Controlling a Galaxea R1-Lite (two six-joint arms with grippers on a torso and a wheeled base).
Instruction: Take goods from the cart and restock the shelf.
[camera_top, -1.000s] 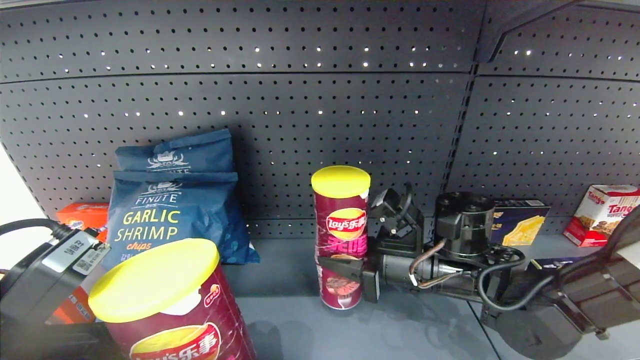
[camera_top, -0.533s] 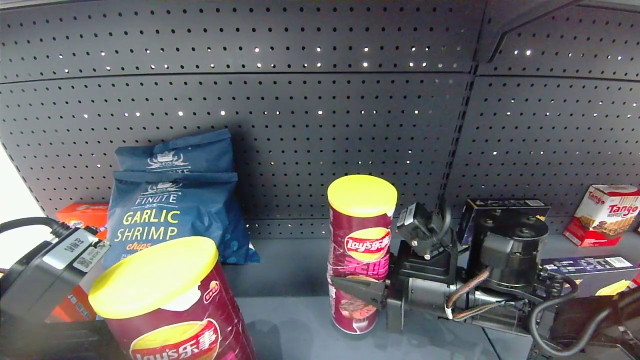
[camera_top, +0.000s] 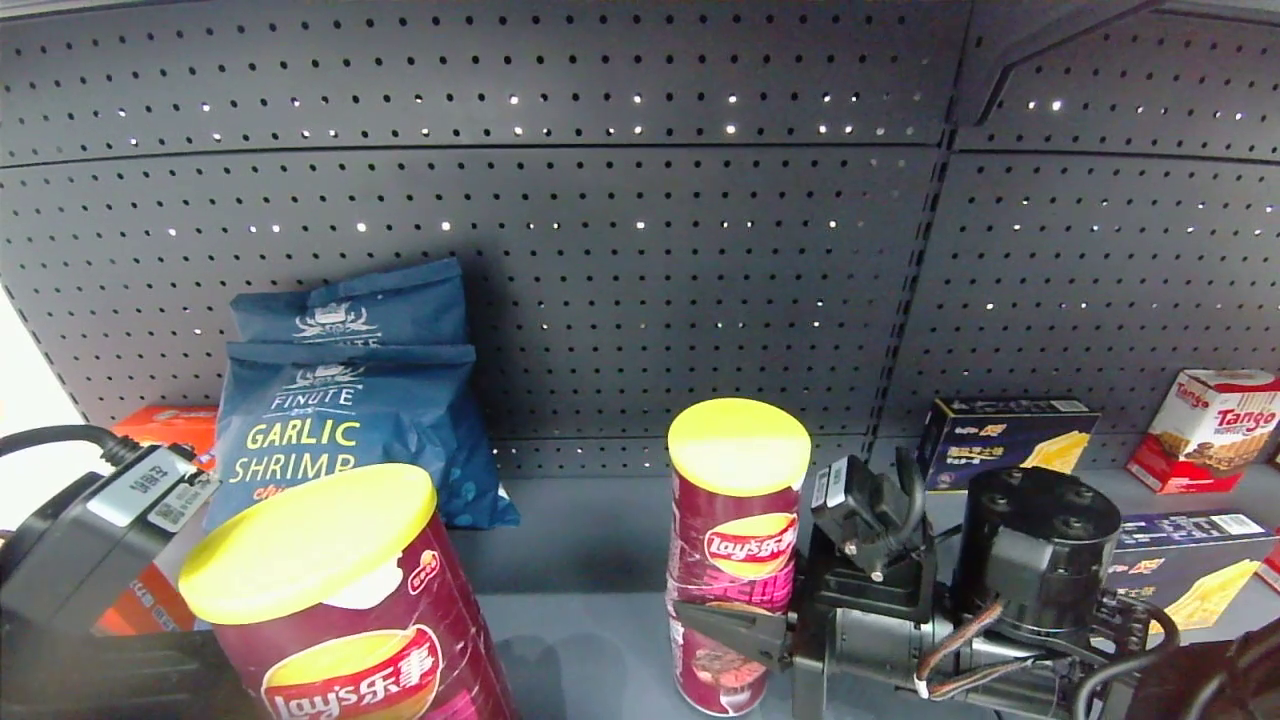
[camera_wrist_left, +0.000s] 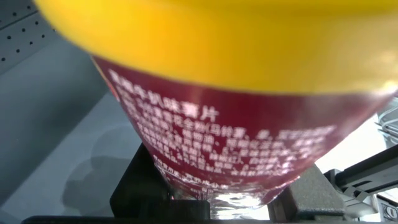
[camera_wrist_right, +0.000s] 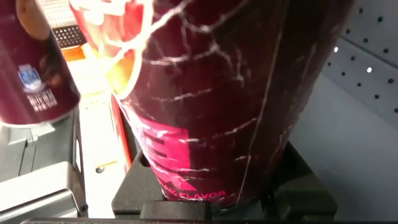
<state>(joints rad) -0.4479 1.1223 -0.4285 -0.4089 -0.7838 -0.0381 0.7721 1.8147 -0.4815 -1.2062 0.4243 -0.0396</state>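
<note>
Closest in, the left gripper (camera_wrist_left: 221, 202) has its jaws clamped on either side of a maroon can of crisps (camera_top: 340, 590) with a yellow lid, held upright low at the robot's left, in front of the shelf (camera_top: 580, 560) and not over it.

A little farther out, the right gripper (camera_top: 735, 632) is closed around the lower half of a second can (camera_top: 738, 540), the same maroon body and yellow lid. This one stands upright over the front part of the shelf board. Whether its base touches the board I cannot tell.

Behind the left can stand two blue snack bags (camera_top: 350, 430), one in front of the other, leaning toward the pegboard back (camera_top: 640, 250), with an orange box (camera_top: 165, 430) just beside them. Off to the right sit a dark blue box (camera_top: 1010, 440) at the back, another (camera_top: 1190, 560) standing on its long edge nearer the front, and a red-and-white box (camera_top: 1215, 425) at the far end.

By my reading this is the placing step, both cans in hand, neither shelved. The bare stretch between the bags and the dark blue boxes looks the likely spot. Next the right arm needs to set its can down squarely there, let go only once it stands by itself, and leave room for the left can alongside.
</note>
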